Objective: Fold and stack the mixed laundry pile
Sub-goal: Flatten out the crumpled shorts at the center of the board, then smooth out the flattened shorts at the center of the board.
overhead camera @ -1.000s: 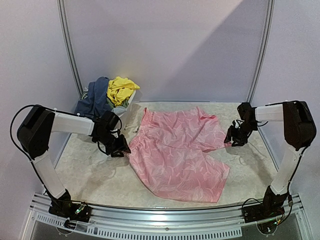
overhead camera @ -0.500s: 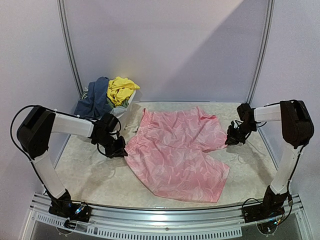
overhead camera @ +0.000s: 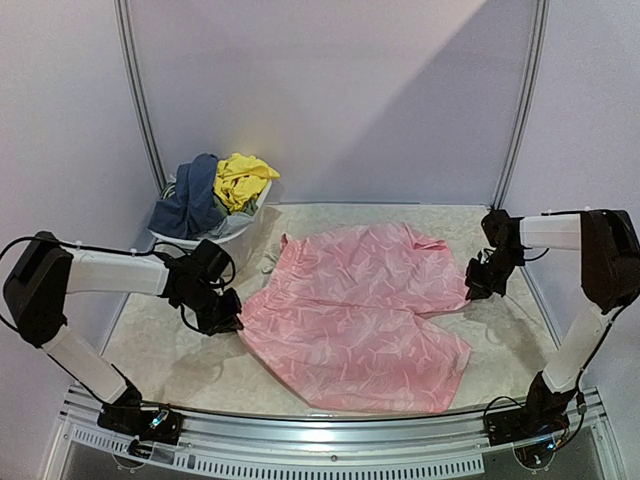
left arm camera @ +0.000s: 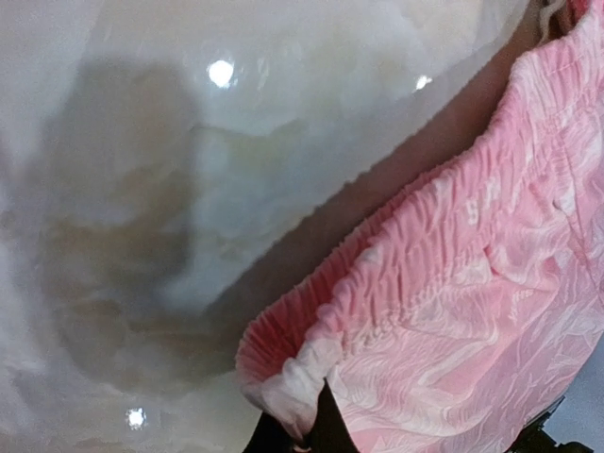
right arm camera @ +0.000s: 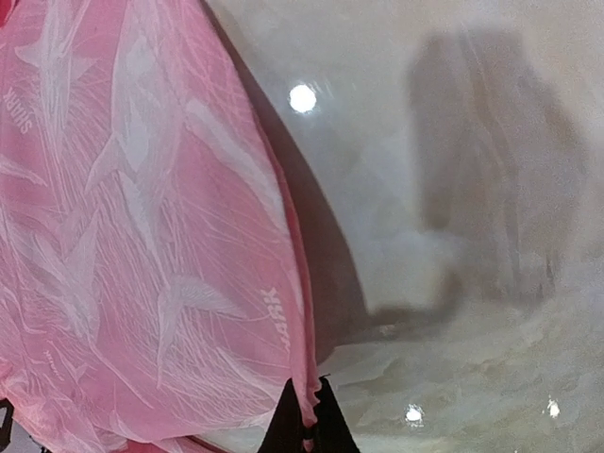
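Note:
The pale pink patterned shorts lie spread across the table's middle. My left gripper is shut on the elastic waistband at their left edge; the left wrist view shows the gathered waistband pinched between my fingers. My right gripper is shut on the hem of the right leg; the right wrist view shows the thin pink edge between the black fingertips. The navy piece and the yellow piece sit heaped in the white tub at the back left.
The table has a pale marbled top. Metal frame posts rise at the back left and back right. A metal rail runs along the near edge.
Both grippers have moved toward the near edge and apart, pulling the pink shorts flatter, wider and closer to me. The tub's clothes have not moved.

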Robot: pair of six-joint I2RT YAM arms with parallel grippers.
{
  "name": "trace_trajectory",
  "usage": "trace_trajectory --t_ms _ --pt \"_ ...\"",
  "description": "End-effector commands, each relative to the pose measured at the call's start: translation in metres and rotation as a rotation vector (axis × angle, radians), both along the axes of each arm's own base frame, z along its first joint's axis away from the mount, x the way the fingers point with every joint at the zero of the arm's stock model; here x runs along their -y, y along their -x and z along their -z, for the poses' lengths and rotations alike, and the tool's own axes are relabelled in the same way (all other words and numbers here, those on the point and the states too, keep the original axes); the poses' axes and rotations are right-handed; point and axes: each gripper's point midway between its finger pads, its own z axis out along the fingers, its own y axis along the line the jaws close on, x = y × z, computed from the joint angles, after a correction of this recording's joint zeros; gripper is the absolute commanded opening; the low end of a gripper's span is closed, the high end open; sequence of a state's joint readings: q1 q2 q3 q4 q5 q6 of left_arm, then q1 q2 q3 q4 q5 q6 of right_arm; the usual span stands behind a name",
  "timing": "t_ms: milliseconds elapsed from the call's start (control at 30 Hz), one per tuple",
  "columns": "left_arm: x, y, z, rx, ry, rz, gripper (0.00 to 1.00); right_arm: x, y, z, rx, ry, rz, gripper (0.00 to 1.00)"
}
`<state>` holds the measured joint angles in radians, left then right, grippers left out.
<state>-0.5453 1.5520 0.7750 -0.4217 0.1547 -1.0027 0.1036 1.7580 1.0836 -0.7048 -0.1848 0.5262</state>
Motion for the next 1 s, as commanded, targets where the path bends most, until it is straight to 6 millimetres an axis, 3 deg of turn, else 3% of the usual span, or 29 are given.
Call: trace_trajectory --t_ms 0,33,100,200,333,467,500,700,967 --pt "-0.008 0.024 0.003 -0.029 -0.049 -0.064 0.0 0.011 0.021 -0.004 -0.033 0.046 0.05 0.03" --pt "-0.006 0.026 0.004 -0.029 -0.049 -0.059 0.01 0.011 0.023 -0.004 -0.033 0.048 0.047 0.07" --pt "-0.004 0.031 0.006 -0.031 -0.049 -0.049 0.03 0.012 0.024 -0.005 -0.03 0.051 0.041 0.25" --pt "-0.002 0.035 0.008 -0.041 -0.056 -0.037 0.14 0.017 0.019 -0.013 -0.021 0.086 0.023 0.42" --pt "-0.006 0.036 -0.009 0.001 -0.099 -0.032 0.56 0.03 0.002 -0.041 0.024 0.179 -0.012 0.58" --pt "-0.02 0.032 -0.04 0.076 -0.157 -0.042 0.81 0.036 -0.028 -0.084 0.128 0.244 -0.058 0.65" --pt "-0.035 0.033 -0.058 0.118 -0.203 -0.055 0.9 0.031 -0.048 -0.106 0.191 0.28 -0.102 0.66" --pt "-0.055 0.042 -0.075 0.144 -0.272 -0.042 0.97 -0.022 -0.09 -0.119 0.276 0.274 -0.295 0.65" --pt "-0.065 0.053 -0.078 0.138 -0.3 -0.011 0.93 -0.077 -0.141 -0.099 0.294 0.24 -0.378 0.62"
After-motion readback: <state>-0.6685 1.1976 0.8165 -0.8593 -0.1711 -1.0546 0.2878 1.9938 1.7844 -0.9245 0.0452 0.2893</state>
